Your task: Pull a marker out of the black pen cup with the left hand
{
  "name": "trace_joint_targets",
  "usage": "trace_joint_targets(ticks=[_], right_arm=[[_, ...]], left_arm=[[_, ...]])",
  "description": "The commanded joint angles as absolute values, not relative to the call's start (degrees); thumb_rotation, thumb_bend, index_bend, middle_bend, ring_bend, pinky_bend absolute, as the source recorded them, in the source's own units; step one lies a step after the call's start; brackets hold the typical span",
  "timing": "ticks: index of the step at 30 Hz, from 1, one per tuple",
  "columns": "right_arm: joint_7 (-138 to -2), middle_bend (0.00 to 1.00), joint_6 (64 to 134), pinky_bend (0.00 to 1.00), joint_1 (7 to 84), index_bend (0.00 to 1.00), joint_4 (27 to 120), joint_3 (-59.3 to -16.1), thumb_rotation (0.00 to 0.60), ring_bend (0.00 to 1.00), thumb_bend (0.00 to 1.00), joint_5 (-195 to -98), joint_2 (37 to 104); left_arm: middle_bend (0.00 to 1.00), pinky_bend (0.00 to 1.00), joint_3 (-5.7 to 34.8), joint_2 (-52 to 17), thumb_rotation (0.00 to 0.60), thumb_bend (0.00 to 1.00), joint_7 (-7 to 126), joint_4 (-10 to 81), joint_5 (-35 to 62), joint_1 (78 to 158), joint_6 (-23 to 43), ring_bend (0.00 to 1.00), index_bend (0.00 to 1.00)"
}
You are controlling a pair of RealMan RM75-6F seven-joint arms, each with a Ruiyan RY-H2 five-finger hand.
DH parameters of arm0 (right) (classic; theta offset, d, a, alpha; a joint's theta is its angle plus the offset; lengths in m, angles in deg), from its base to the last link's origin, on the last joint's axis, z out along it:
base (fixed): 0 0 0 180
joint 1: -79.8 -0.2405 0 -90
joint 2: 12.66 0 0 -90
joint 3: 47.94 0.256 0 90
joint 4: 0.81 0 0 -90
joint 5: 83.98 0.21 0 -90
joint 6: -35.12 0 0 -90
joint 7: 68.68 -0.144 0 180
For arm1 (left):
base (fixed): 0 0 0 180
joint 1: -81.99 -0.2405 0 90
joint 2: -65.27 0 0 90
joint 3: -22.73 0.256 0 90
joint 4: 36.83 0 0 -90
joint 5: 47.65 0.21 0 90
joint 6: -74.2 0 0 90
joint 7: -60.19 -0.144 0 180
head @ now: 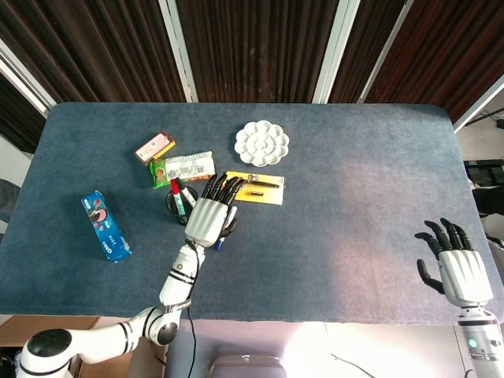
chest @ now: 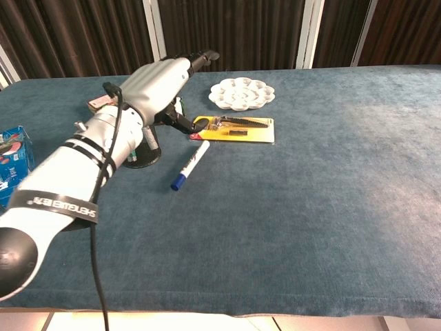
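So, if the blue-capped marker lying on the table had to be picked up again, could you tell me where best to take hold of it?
Probably at the middle of the white barrel of the marker, coming from above with fingers on either long side. It lies flat on the cloth, diagonal, blue cap toward the table's near edge, apart from the yellow package and pen cup. The left hand hovers open above it.

The left hand (head: 209,216) hovers with fingers extended and empty, while the right hand (head: 461,272) rests spread, apart.
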State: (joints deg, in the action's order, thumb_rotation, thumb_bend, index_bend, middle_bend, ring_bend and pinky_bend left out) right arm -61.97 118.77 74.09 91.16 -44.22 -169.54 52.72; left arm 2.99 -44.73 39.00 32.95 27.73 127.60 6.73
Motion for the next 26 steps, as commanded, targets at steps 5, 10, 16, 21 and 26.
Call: trace_joint_targets(ticks=[5, 10, 16, 21, 26], right_arm=[[-61.9, 0.26, 118.8, 0.23, 74.1, 0.42, 91.2, -44.2, 0.600, 0.11, 0.57, -169.5, 52.7], [-62.3, 0.26, 118.6, 0.23, 74.1, 0.42, 91.5, -44.2, 0.600, 0.11, 0.57, -169.4, 52.6], [-62.0, 0.26, 118.7, 0.23, 74.1, 0.42, 91.5, -44.3, 0.600, 0.11, 0.57, -169.5, 52.6], [-61.7, 0.26, 118.7, 0.23, 74.1, 0.42, 91.5, -44.3, 0.600, 0.11, 0.57, -169.5, 52.6], [-61.7, 0.26, 118.7, 0.23, 74.1, 0.42, 91.5, -44.3, 0.600, 0.11, 0.57, -169.5, 52.6]], left_arm=[[0.07, 0.02, 8.8, -26.3, 0.600, 0.30, 33.6, 54.5, 26.4, 117.0, 2.0, 0.00, 0.00], [0.09, 0.02, 12.2, -12.7, 0.600, 0.32, 34.1, 61.4, 22.0, 110.9, 2.6, 0.01, 0.08], [0.09, 0.03, 17.1, -4.1, 0.600, 0.32, 44.0, 59.1, 26.5, 102.8, -3.1, 0.01, 0.11], [0.10, 0.03, 21.0, -2.3, 0.600, 0.32, 47.9, 57.7, 29.9, 95.6, -10.7, 0.01, 0.11], [0.10, 0.03, 22.2, -2.2, 0.600, 0.32, 49.1, 57.3, 31.5, 93.5, -13.0, 0.01, 0.11]])
